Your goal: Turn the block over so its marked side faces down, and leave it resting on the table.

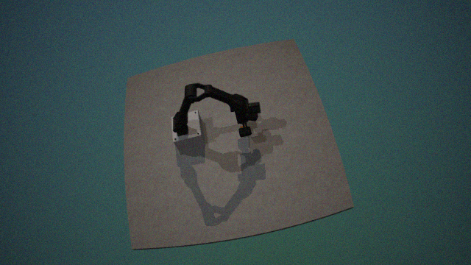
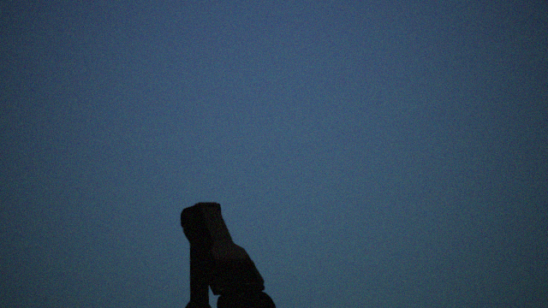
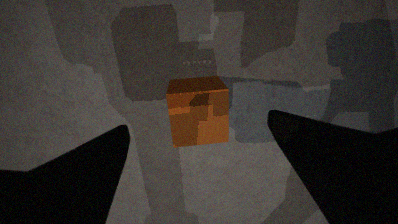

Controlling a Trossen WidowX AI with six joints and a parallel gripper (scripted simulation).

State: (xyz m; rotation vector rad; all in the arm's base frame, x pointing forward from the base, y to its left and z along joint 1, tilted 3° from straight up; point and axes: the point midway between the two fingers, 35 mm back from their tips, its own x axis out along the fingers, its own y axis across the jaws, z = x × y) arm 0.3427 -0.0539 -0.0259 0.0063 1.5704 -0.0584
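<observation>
A plain, grainy blue-green backdrop (image 1: 412,132) (image 2: 364,128) lies on all sides in the top view, dim along the upper edge and greener toward the lower right. In the exterior view it takes up most of the frame, a dusky blue above that shades toward teal lower down, darker at the corners; what it is made of cannot be told.
</observation>
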